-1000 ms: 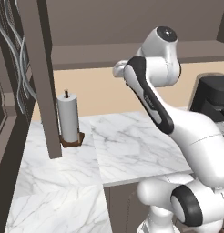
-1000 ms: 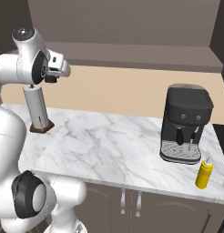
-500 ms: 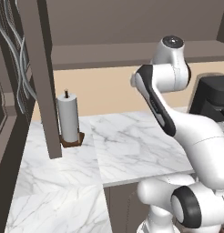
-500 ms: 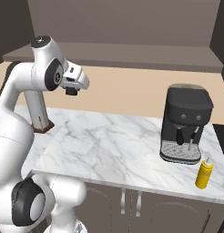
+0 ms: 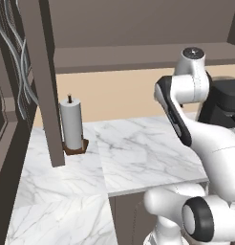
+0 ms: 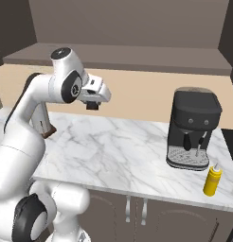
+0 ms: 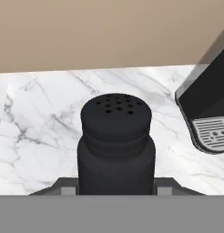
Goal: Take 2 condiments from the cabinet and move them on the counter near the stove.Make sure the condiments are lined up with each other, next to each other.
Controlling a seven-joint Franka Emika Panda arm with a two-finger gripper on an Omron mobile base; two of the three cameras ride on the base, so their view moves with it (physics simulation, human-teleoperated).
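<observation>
Hand [image 6: 93,105] pinching black shaker [image 7: 116,145], carried above bench [image 6: 113,156]. Yellow bottle [image 6: 212,180] far to the right, beside coffee machine [image 6: 192,128]. Keep upright; set down just beside yellow bottle, aligned.

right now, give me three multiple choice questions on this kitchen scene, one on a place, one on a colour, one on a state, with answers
1. Where does the yellow squeeze bottle stand?
A. On the counter by the coffee machine
B. On the cabinet shelf
C. Beside the paper-towel roll

2. What colour is the shaker in the hand view?
A. White
B. Black
C. Yellow

3. What state is the gripper in?
A. Open and empty
B. Shut on the yellow squeeze bottle
C. Shut on the shaker, above the counter

Answers: 1 A, the right base view shows it at the machine's front right corner. 2 B, its perforated cap and body are black. 3 C, the shaker sits between the fingers with marble below.
</observation>
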